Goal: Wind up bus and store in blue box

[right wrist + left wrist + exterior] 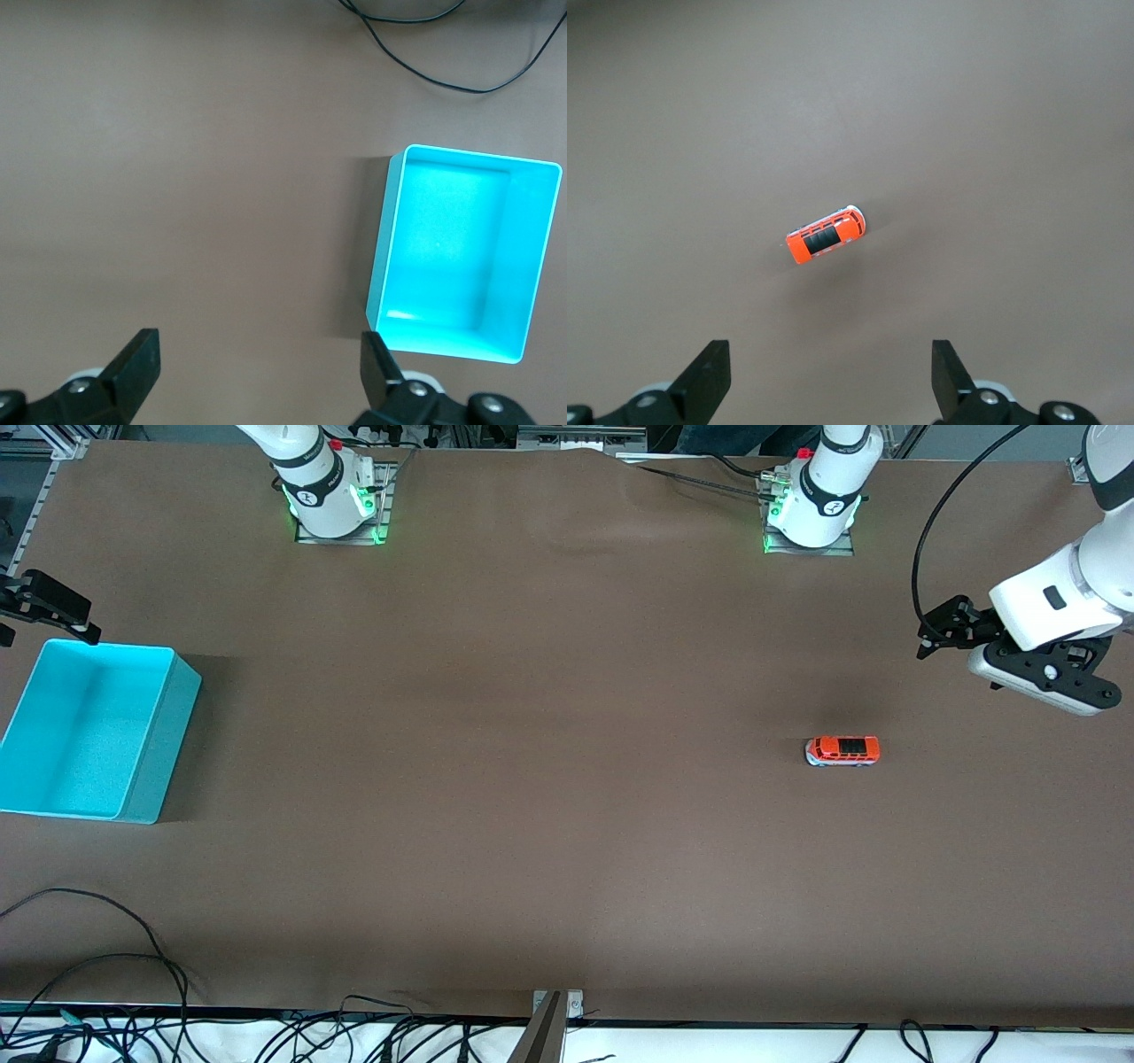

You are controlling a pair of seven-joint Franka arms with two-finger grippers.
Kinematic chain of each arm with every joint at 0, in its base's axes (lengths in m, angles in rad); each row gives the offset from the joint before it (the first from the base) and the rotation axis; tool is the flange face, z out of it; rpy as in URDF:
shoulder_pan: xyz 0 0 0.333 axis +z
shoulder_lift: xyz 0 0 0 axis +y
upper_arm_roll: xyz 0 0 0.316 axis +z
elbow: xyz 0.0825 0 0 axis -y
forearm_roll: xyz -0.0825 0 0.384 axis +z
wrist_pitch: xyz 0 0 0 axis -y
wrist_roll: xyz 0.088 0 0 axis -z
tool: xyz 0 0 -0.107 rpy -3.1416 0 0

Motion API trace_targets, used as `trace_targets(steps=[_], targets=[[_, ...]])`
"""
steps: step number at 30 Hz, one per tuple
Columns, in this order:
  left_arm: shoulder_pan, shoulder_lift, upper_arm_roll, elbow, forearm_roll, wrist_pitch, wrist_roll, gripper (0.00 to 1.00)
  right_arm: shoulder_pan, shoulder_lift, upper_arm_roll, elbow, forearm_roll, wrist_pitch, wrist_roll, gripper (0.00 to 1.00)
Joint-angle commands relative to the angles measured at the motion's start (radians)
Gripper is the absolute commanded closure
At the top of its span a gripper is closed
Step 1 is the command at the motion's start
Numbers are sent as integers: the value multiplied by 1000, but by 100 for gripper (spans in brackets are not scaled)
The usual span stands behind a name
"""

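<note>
Bus (pixel 842 750) sits upright on its wheels on the table (pixel 532 779), toward the left arm's end, untouched. Left gripper (pixel 941 632) hangs in the air above the table near that end, well apart from the bus, fingers (pixel 709 376) spread wide, holding nothing. Box (pixel 93 731) stands at the right arm's end. Right gripper (pixel 40 607) hovers just beside the box's rim, fingers (pixel 137 363) likewise apart.

left end effector (pixel 939 636) is hanging up in the air at the left arm's end, jaws spread wide; right end effector (pixel 44 615) is hovering likewise, jaws wide, gripping nothing.
</note>
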State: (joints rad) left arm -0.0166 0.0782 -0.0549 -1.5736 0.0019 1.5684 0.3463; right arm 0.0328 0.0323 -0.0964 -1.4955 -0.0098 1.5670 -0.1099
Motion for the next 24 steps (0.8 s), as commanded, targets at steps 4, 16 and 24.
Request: trace_targets(steps=[4, 16, 24], targets=[[0, 74, 3, 37, 18, -1, 151, 0, 4, 0, 1, 15, 16, 10, 13, 0], [12, 184, 7, 60, 29, 39, 460, 0, 3, 0, 0, 15, 14, 16, 13, 0], [21, 218, 7, -41, 27, 179, 671, 0, 3, 0, -2, 15, 14, 16, 13, 0]])
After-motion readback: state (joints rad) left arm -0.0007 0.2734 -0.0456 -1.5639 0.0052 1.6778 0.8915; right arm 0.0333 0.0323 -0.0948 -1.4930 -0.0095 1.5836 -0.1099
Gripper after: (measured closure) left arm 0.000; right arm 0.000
